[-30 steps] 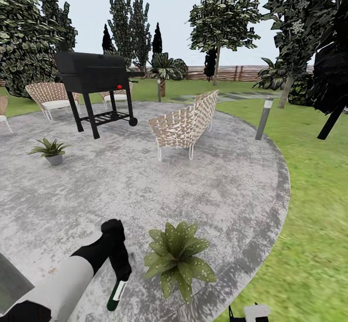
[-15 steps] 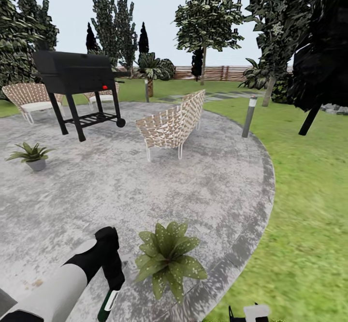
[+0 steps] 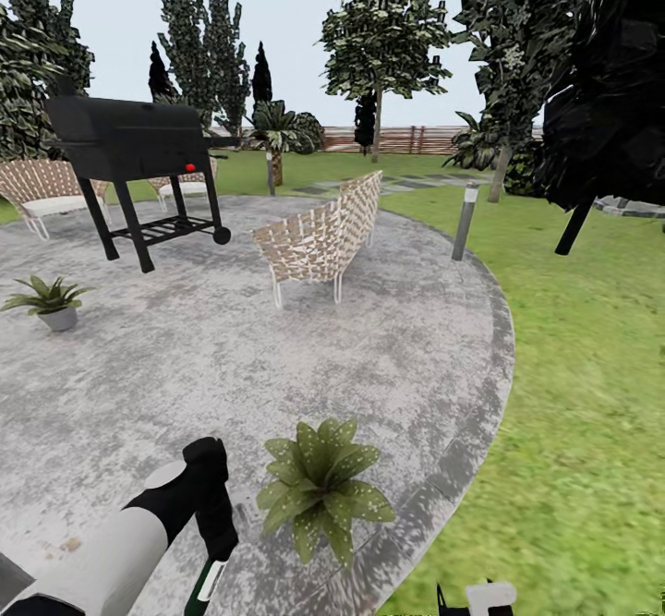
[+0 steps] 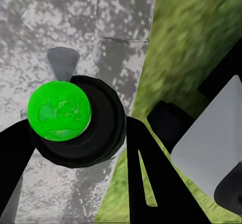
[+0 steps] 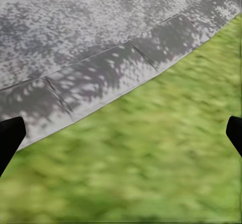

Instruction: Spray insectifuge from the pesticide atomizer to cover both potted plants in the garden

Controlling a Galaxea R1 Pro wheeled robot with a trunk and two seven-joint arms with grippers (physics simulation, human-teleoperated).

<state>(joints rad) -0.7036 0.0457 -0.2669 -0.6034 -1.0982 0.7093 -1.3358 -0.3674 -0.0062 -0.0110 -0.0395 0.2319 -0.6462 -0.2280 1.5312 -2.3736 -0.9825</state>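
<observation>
Dark-green slim atomizer bottle [image 3: 205, 588] clenched in left fingers [image 4: 151, 183]; nozzle aimed (judged) at bare paving beside nearby broad-leaved rosette [image 3: 320, 489]; right fingers [image 5: 233, 131] spread, empty.

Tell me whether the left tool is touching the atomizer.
Touching. In the left wrist view the left tool has dark fingers against both sides of the pesticide atomizer.

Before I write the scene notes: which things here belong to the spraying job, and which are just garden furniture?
Job:
atomizer, held in left gripper
near plant
far plant

Just there:
grill
wicker seat
second wicker seat
bollard light
fence
right gripper, open over the patio edge
</observation>
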